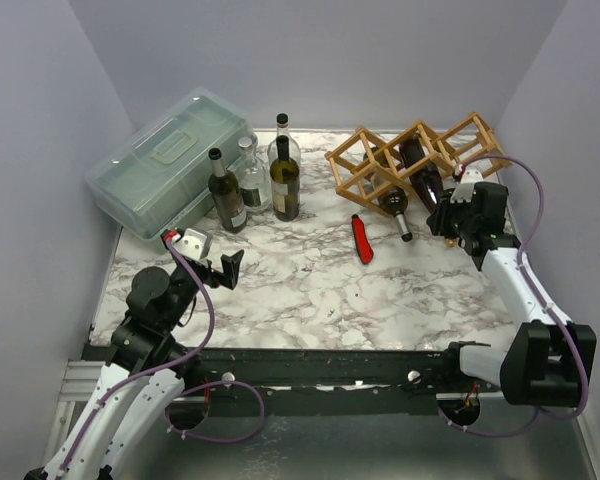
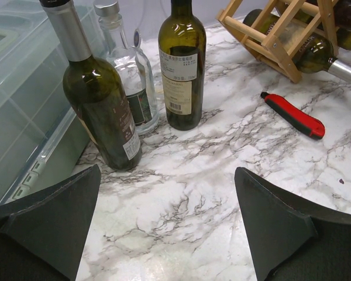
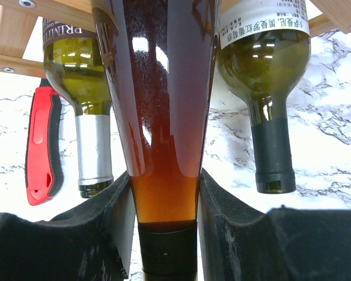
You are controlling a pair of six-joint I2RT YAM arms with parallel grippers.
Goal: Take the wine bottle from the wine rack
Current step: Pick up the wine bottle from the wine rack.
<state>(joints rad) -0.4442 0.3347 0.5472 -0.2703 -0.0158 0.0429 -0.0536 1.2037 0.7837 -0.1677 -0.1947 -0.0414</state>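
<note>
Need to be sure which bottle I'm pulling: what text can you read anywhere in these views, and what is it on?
"PRIMI", cut off at the frame edge: label of the silver-capped bottle.
Chinese characters, too blurred to quote: white label of the black-capped bottle.
Amber bottle: nothing readable.
Label and barcode on the standing green bottle, label on the dark bottle: too small to read.

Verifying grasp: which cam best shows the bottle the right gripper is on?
Right wrist: the brown bottle fills the frame, neck clamped in the right gripper. Top view shows it small and dark in the rack. Left wrist: can't single it out.
</note>
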